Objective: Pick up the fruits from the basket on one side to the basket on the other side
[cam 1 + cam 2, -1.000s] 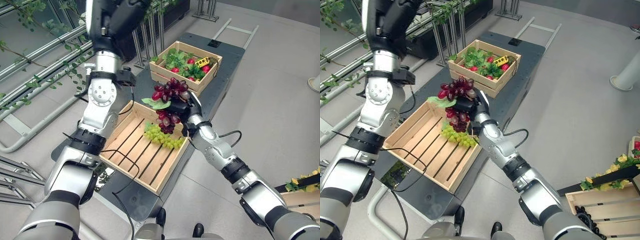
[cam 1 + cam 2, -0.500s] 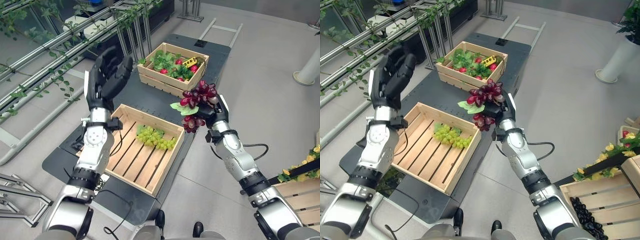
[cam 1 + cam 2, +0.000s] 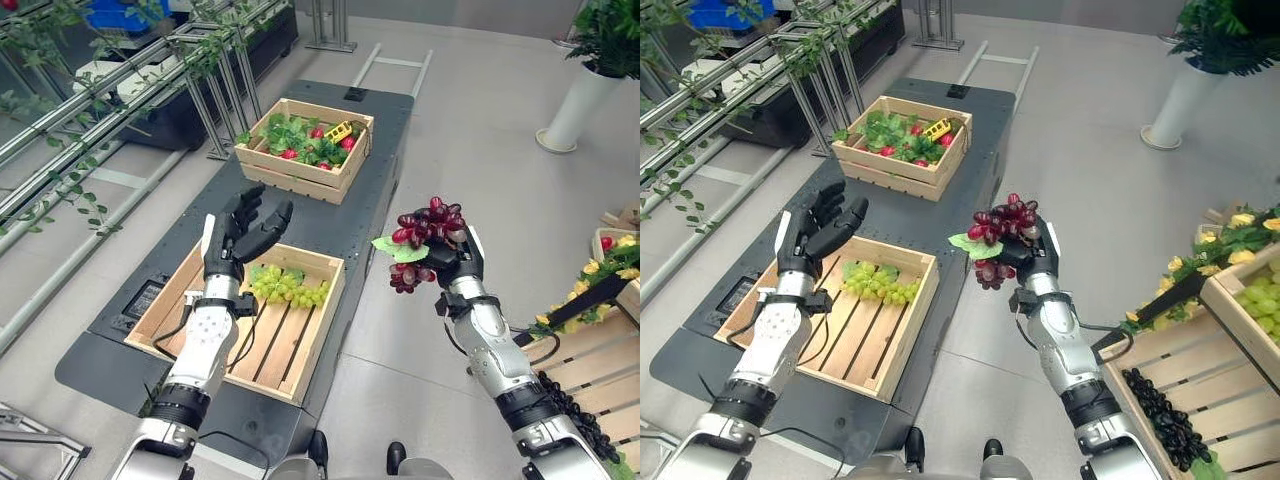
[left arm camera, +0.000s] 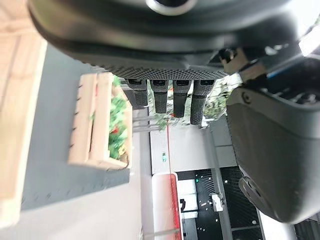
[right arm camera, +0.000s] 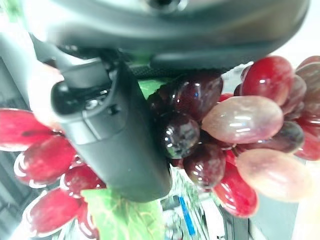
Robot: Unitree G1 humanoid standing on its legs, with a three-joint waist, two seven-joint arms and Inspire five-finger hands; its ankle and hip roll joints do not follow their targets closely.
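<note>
- Off the table's right edge, over the floor: red grape bunch (image 3: 428, 226) clenched in my right hand (image 3: 458, 262), fingers wrapped round it
- Left hand (image 3: 235, 238) hovers above near crate (image 3: 305, 352), fingers straight and released, holding nothing
- Green grapes (image 3: 288, 288) lie in that crate
- Target, my guess: slatted crate (image 3: 1132, 372) on my right
- Swing over slowly, keep the bunch upright, lower before letting go

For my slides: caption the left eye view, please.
Right hand holds red grapes over the floor; left hand open above crate of green grapes.
</note>
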